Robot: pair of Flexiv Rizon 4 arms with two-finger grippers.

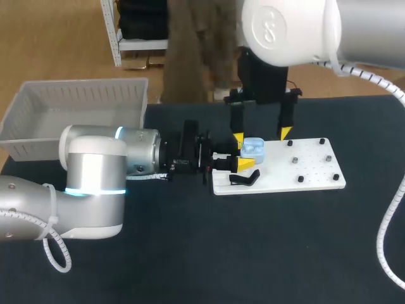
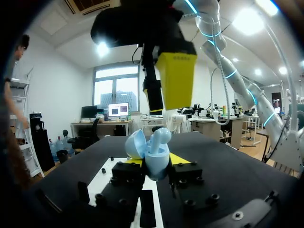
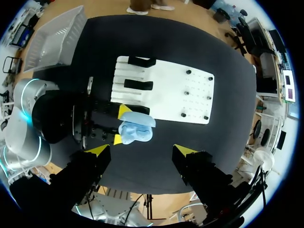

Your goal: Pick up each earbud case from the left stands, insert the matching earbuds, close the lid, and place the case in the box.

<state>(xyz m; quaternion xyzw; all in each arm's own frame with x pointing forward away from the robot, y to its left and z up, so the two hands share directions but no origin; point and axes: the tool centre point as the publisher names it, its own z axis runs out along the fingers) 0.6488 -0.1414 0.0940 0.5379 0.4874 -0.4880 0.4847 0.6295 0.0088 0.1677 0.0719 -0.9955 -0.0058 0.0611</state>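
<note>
A light-blue earbud case [image 1: 253, 149] with its lid open is held over the left part of the white board [image 1: 297, 170], my left gripper [image 1: 245, 158] shut on it from two sides. In the left wrist view the case [image 2: 154, 151] sits between the yellow tips, a blue earbud [image 2: 162, 136] standing in it. My right gripper [image 1: 262, 134] hangs open just above the case, one finger [image 2: 176, 85] close over it. From the right wrist, the case [image 3: 136, 128] lies ahead of the open right gripper [image 3: 141, 150].
The grey box [image 1: 76, 114] stands at the table's back left. Black stands [image 3: 141, 61] sit on the board's left part, one [image 1: 243, 179] just in front of the case. Small pegs [image 1: 295, 161] dot the board's right half.
</note>
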